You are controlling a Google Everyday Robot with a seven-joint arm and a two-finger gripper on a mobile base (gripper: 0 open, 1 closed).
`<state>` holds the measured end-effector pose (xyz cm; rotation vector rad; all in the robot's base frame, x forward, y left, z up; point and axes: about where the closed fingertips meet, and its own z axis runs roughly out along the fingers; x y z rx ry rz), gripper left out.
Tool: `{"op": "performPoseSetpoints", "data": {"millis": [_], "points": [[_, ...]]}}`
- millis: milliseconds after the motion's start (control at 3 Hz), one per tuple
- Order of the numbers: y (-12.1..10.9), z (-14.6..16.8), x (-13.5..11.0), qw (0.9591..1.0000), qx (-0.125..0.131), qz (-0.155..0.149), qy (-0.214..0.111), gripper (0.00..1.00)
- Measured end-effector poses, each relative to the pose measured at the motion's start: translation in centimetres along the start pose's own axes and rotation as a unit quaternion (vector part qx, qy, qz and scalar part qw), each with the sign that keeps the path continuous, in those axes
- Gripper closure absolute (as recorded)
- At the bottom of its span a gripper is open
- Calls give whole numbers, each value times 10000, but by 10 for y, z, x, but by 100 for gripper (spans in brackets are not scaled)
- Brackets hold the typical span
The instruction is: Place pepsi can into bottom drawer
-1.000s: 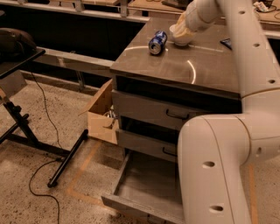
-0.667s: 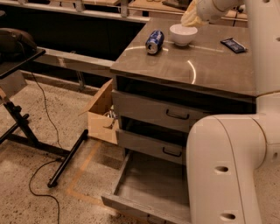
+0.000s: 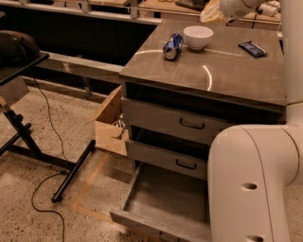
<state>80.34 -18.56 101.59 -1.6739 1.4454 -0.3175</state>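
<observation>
The pepsi can (image 3: pixel 173 46) lies on its side on the grey cabinet top (image 3: pixel 213 71), just left of a white bowl (image 3: pixel 198 36). The bottom drawer (image 3: pixel 163 203) is pulled out, and its flat grey floor is bare. My gripper (image 3: pixel 211 11) hangs at the top edge of the view, above and slightly right of the bowl, apart from the can. My white arm (image 3: pixel 251 184) fills the right side and hides the drawer's right part.
A dark snack packet (image 3: pixel 252 48) lies on the cabinet top at the right. The two upper drawers (image 3: pixel 189 124) with black handles are shut. An open cardboard box (image 3: pixel 111 124) sits left of the cabinet. A black stand (image 3: pixel 28 142) and a cable are on the floor at left.
My gripper has risen from beside the bowl and drawn back toward the top right. The can has shifted slightly; the bowl and drawer have not moved.
</observation>
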Motion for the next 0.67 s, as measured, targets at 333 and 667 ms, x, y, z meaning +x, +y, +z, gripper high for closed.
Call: {"op": "performPoseSetpoints", "data": {"millis": [333,667], "points": [[-3,21,2,9973,179,659,-270,36],[-17,48,5,9925,507,1069,-315,12]]}}
